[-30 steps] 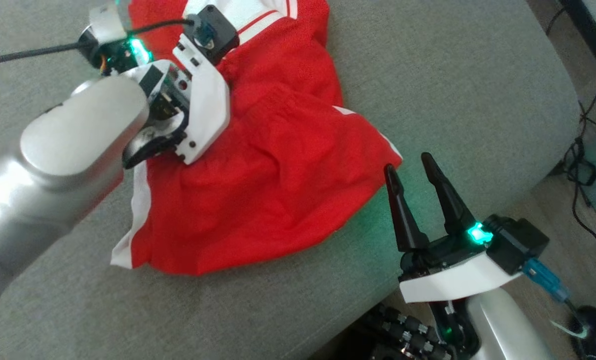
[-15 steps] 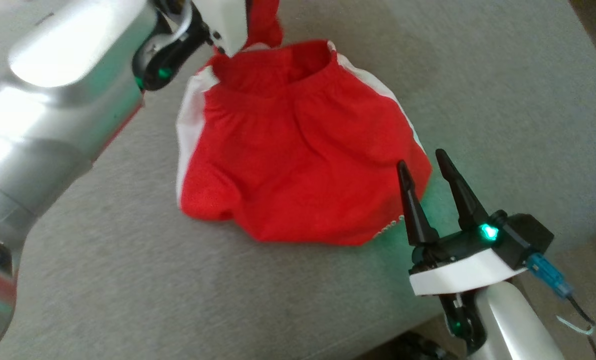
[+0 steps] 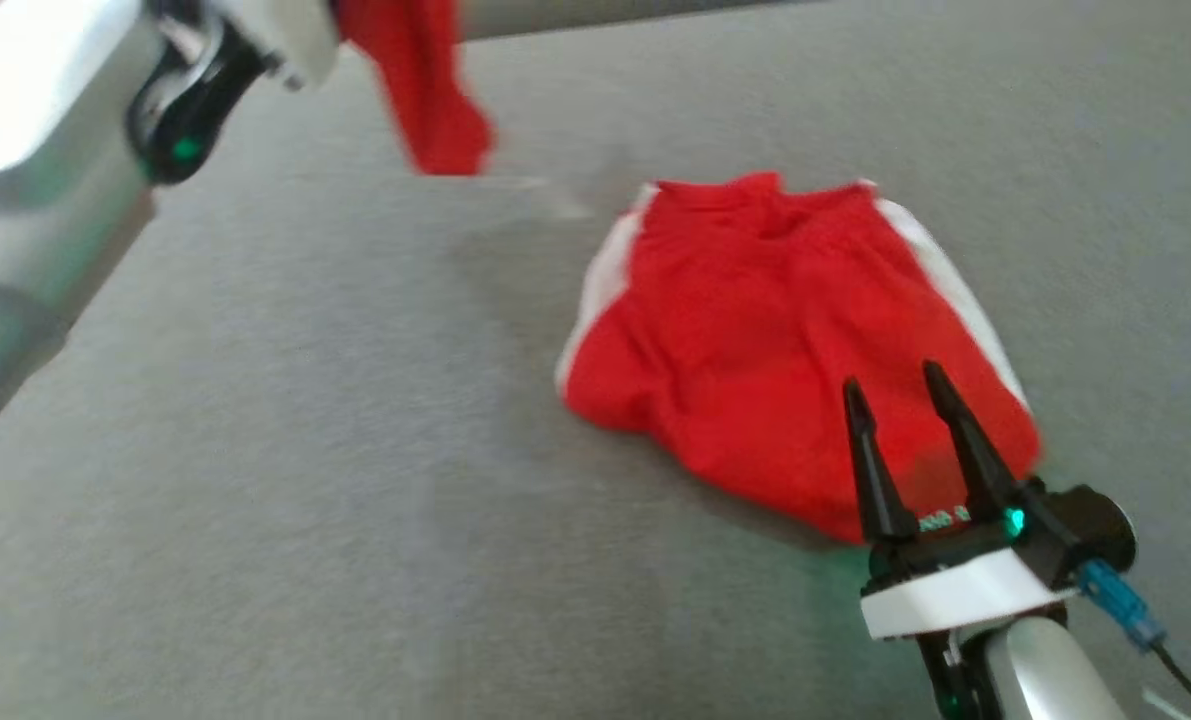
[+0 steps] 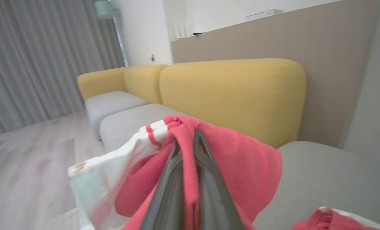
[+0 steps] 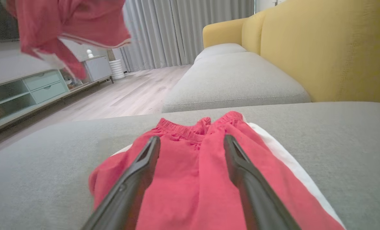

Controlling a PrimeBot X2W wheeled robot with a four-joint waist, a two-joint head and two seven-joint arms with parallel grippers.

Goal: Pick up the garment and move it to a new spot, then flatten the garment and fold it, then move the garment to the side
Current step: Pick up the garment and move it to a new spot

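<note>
While left fingers (image 4: 213, 188) pinch limp red cloth (image 4: 241, 166), right fingers (image 5: 135, 179) spread over crumpled shorts (image 5: 190, 179).

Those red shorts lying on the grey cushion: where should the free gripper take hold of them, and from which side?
Probably the waistband, the gathered ridge at the far edge of the shorts: it stands slightly proud of the cushion, so it pinches easily. The open right gripper sits over the near hem, so reach forward and come down from above, jaws straddling the ridge.
</note>
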